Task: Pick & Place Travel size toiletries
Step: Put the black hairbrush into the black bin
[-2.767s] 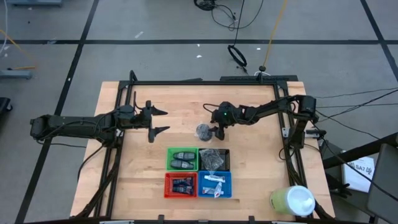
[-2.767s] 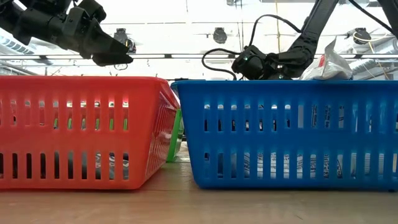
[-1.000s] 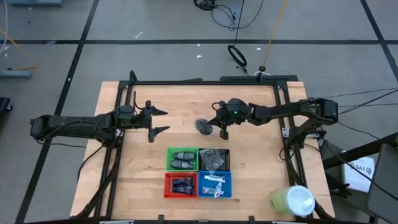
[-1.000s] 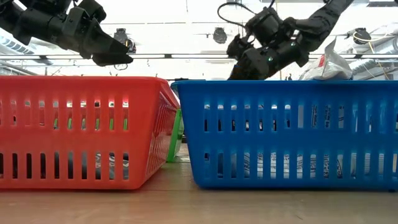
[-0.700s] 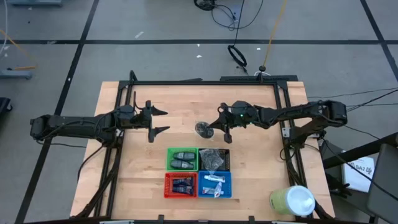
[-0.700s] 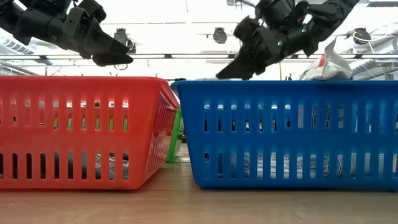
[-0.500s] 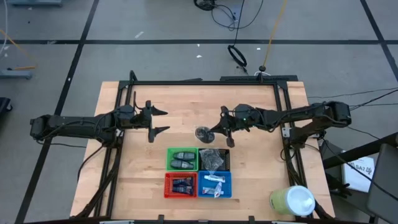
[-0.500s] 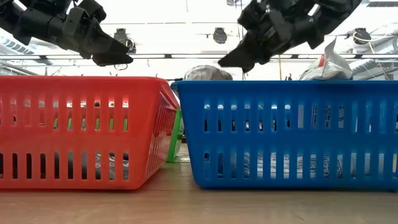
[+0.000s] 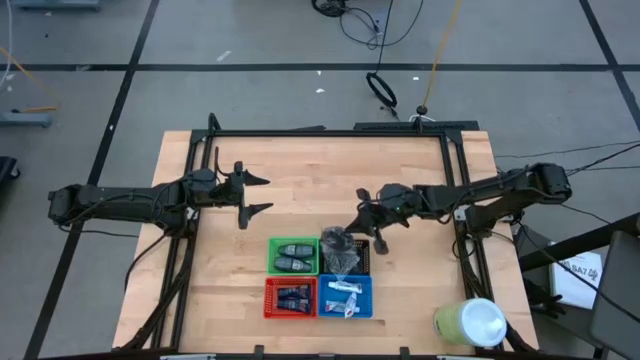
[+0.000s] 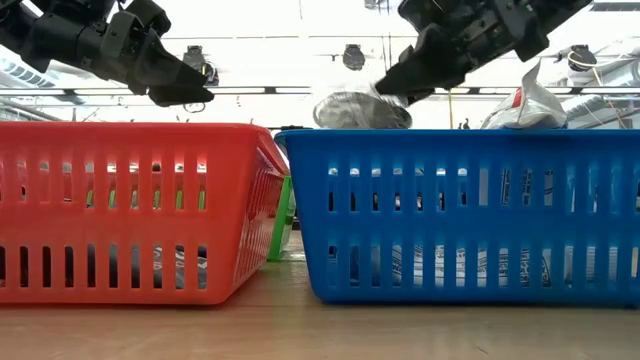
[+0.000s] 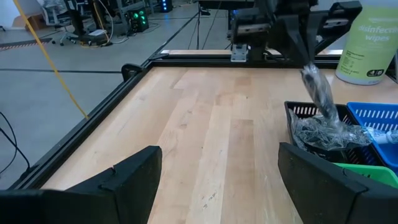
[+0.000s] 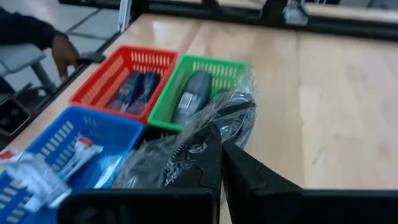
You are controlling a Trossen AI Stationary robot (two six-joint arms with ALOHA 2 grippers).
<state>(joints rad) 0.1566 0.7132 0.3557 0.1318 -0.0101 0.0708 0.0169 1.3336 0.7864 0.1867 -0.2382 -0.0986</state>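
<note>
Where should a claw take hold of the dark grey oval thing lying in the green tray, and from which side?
Grip the dark grey oval item across its narrow width, at its middle, coming straight down from above. It lies flat in the green slatted tray, whose walls block any sideways approach, and only its top is exposed. A second item seems to lie beside it, so keep the claw fingers narrow.

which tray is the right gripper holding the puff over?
The black tray, beside the green tray. The right gripper holds the mesh puff above it, over another puff already inside.
</note>
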